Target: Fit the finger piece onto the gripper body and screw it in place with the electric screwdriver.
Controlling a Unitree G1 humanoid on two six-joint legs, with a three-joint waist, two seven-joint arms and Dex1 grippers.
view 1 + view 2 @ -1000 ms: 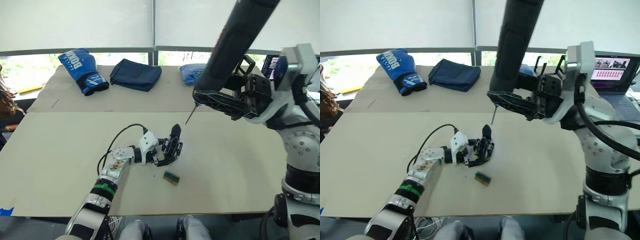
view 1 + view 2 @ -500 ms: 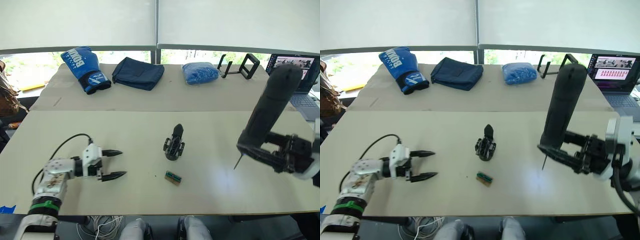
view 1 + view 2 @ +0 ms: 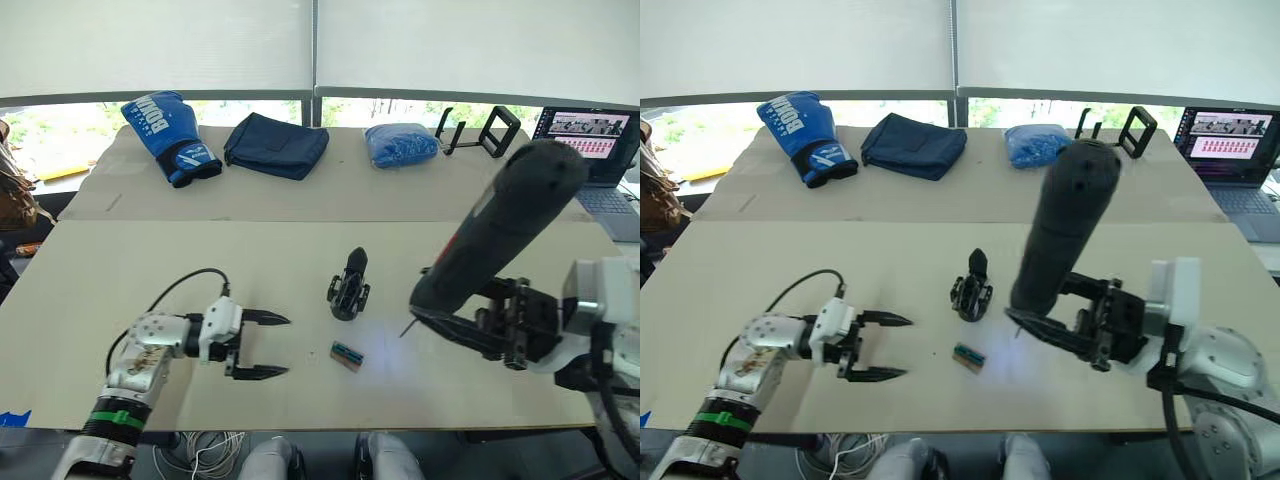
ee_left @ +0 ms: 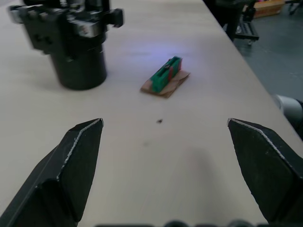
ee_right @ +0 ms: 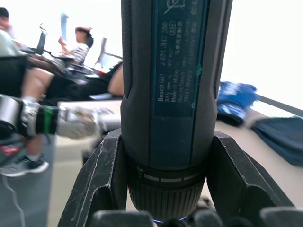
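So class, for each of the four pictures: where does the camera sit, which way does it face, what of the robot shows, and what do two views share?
Left eye view: on the head, looking forward and down at the table; both arms show.
Right eye view: beside it, same scene; both eyes share the gripper body.
Left wrist view: along the open left gripper toward the gripper body and a green part.
Right wrist view: along the right gripper, clamped on the electric screwdriver.

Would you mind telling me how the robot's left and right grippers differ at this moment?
The left gripper is open and empty, low over the table; the right gripper is shut on the electric screwdriver, held tilted above the table. Both sit near the gripper body.
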